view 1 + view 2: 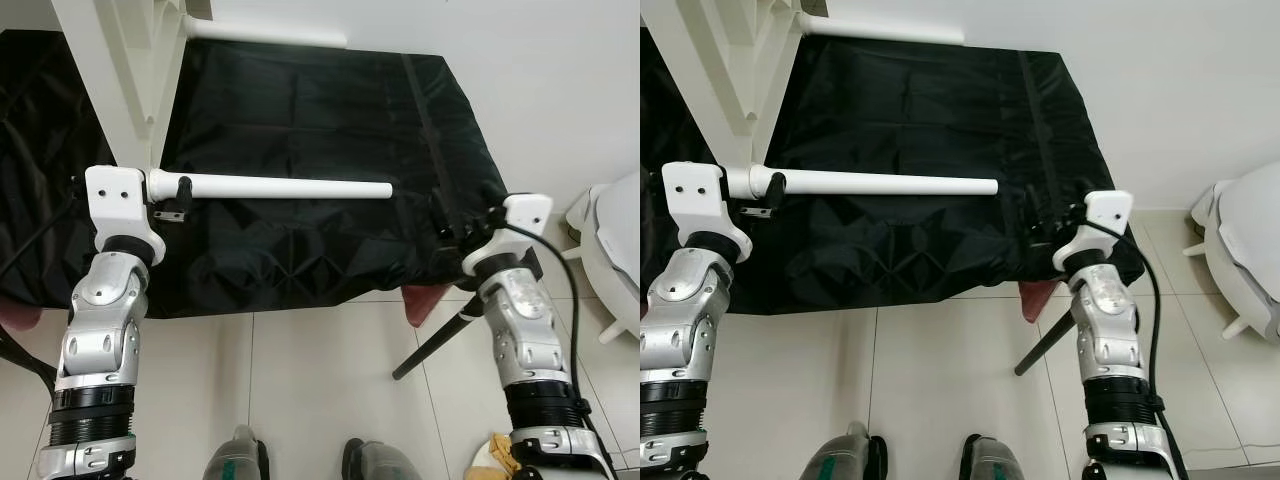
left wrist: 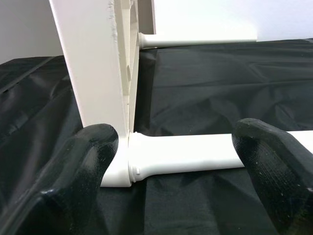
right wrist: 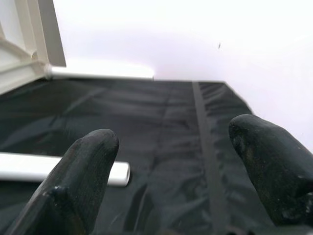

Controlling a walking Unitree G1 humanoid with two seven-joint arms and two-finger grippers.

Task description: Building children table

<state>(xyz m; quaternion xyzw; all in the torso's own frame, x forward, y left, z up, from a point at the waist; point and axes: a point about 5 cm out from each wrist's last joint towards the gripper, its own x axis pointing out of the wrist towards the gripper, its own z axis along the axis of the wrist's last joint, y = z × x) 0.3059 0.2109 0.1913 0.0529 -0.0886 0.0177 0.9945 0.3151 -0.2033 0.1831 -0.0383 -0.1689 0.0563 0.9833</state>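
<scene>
Fingers of the left gripper (image 2: 176,161) are spread wide, one beside the tabletop's corner, the other in front of the near leg (image 1: 280,187), close to where that white leg joins the tabletop (image 1: 115,70); they do not press it. The tabletop stands on its edge on the black sheet (image 1: 330,120) that covers the counter, at the robot's left, and the near leg runs from its lower corner toward the right, lying along the sheet. A second leg (image 1: 265,37) sticks out from the tabletop farther back, parallel to the first, near the white wall (image 1: 560,80). In the left wrist view the near leg's collar sits right against the tabletop's corner (whether it is fully seated cannot be told).

The right gripper (image 3: 171,166) hovers over the right front corner of the sheet, fingers apart and grasping nothing, well clear of the near leg's free end (image 3: 122,174). A dark rod (image 1: 435,345) slants down to the tiled floor (image 1: 320,380) beside the right arm. A white object (image 1: 610,250) stands at the far right on the floor. The robot's feet (image 1: 300,460) show at the lower edge of the eye views.
</scene>
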